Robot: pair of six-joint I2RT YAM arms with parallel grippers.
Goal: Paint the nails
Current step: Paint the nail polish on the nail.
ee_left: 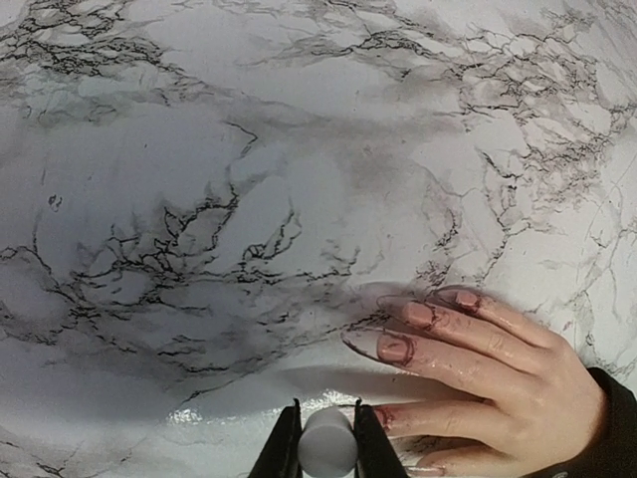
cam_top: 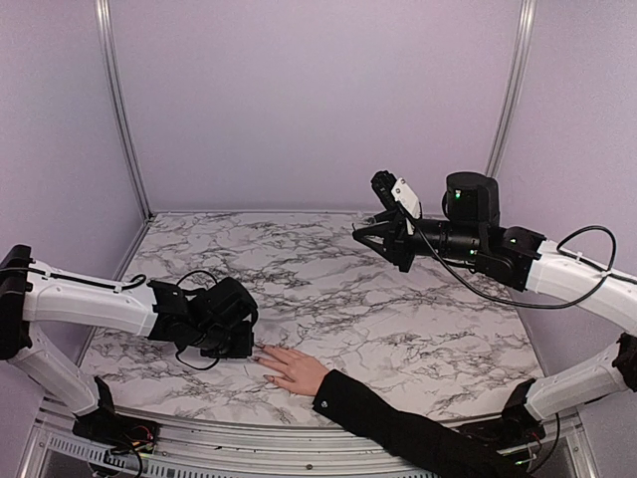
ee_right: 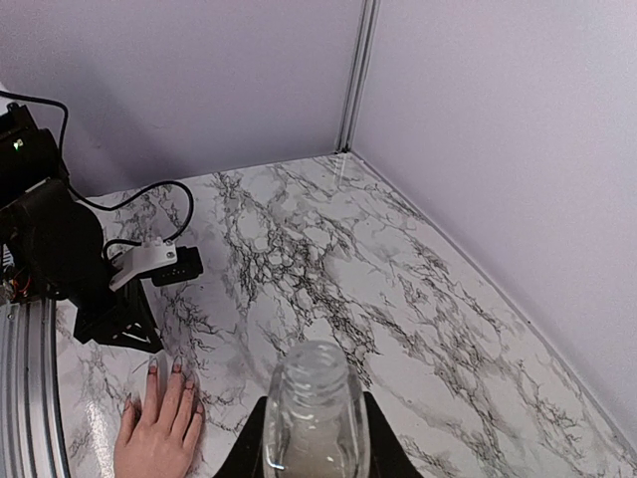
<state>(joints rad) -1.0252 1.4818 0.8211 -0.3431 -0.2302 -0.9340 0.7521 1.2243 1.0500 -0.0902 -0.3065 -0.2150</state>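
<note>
Everything's lit bright and even from overhead. A broad soft shadow is spread over the marble surface point(ee_left: 249, 179) in the left wrist view, with glare picked up near the bottom edge. The nails point(ee_left: 395, 349) are rendered fairly sharp; the white cap point(ee_left: 326, 443) and bottle point(ee_right: 314, 418) are blurred close-up. Edges are bent slightly.

We logged: arms, two, the left arm point(cam_top: 90, 304) and the right arm point(cam_top: 567, 274); hand point(cam_top: 294, 370), one; nails point(ee_left: 395, 349), four showing from the left wrist; bottle point(ee_right: 314, 418), one; white cylinder point(ee_left: 327, 443), one; table point(cam_top: 328, 289), one.
</note>
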